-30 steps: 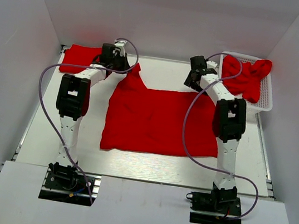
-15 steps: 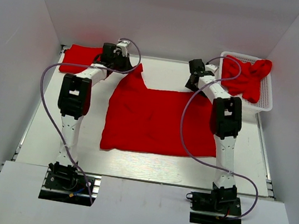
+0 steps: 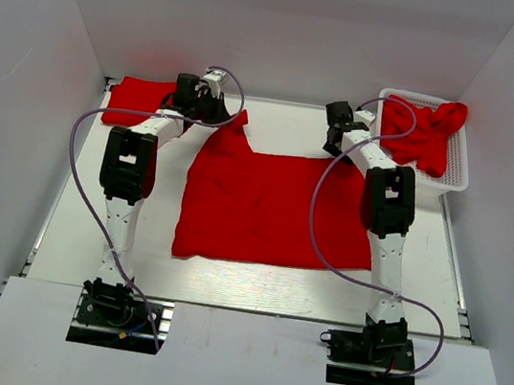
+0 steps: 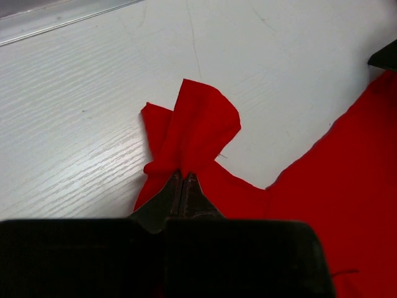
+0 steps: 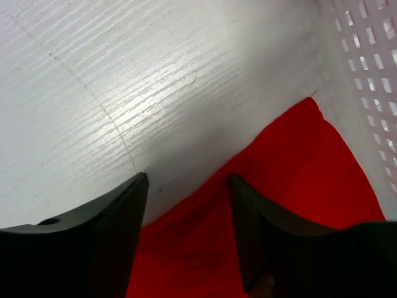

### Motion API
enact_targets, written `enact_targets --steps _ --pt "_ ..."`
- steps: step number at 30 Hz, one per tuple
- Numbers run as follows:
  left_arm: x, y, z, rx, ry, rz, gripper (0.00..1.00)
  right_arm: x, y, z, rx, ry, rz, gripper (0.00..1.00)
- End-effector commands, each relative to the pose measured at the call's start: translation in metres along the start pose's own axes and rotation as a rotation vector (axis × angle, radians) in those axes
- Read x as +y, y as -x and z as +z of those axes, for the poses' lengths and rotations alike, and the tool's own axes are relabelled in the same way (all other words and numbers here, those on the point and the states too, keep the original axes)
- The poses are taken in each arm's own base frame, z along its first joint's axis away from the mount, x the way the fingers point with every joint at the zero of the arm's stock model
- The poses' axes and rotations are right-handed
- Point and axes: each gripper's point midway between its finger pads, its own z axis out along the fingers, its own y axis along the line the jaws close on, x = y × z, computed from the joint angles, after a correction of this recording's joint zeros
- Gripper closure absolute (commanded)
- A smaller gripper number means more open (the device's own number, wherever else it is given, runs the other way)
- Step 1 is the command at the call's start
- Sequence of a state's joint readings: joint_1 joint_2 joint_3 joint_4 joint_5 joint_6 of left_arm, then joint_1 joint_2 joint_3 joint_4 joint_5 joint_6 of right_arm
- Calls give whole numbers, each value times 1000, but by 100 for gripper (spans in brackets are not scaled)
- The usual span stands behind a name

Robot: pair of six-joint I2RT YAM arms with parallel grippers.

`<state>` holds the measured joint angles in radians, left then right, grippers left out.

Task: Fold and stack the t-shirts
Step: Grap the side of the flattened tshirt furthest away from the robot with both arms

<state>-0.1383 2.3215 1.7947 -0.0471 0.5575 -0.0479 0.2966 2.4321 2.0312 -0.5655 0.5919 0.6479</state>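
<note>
Red fabric covers the mid bench (image 4: 74, 124): we see one spread t-shirt (image 3: 274, 210) lying flat btwn the two arms. Left hand (image 4: 184, 186) is pinched tight on its far-left corner (a sleeve, prob.), w/ the cloth bunched up just past the fingertips. Right hand (image 5: 186, 192) sits at the shirt's far-right corner, fingers (image 5: 93, 248) apart. Red fabric lies btwn them and nothing is clamped. A folded t-shirt (image 3: 135, 100) rests at the far-left corner of the bench, apart from the spread one. Crumpled t-shirts (image 3: 426, 131) (how many, we can't tell) sit in the white mesh basket (image 3: 457, 179) at far right, near the right hand.
</note>
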Motion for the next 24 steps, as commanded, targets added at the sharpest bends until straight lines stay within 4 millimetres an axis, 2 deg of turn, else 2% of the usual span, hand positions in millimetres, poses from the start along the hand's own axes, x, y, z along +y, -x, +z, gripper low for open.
enact_targets --steps 1,3,4,5,6,8,10,12,13,14,17,22,23,24 --pt "-21 30 -8 -77 -126 90 100 -7 -1 -3 -4 -13 12 42" --pt "-29 29 -10 -75 -175 102 100 -8 1 -9 -2 3 19 47" --pt "-35 26 -10 -75 -213 115 100 -7 3 -10 -12 10 18 55" --pt "-40 32 -13 -90 -233 138 100 -9 0 -10 -6 6 11 59" --pt "-45 35 -15 -106 -256 153 100 -10 5 -15 -19 12 19 62" --pt "-45 30 -17 -98 -255 155 100 -11 4 -16 -15 15 11 76" --pt "-45 34 -19 -105 -243 161 100 -10 10 -22 -27 26 9 81" --pt "-41 28 -18 -90 -225 146 100 -10 9 -26 -27 29 -11 92" --pt "-44 35 -22 -100 -225 155 100 -11 12 -28 -31 32 3 100" --pt "-39 29 -20 -91 -197 145 100 -13 11 -29 -28 26 -2 100" --pt "-39 30 -29 -90 -165 142 100 -17 11 -33 -33 19 -4 100" --pt "-50 34 -48 -116 -153 152 100 -25 16 -53 -50 24 -1 100" --pt "-51 28 -50 -109 -153 147 100 -26 19 -55 -57 33 5 100" --pt "-55 33 -56 -117 -153 153 100 -29 15 -57 -57 38 5 100"
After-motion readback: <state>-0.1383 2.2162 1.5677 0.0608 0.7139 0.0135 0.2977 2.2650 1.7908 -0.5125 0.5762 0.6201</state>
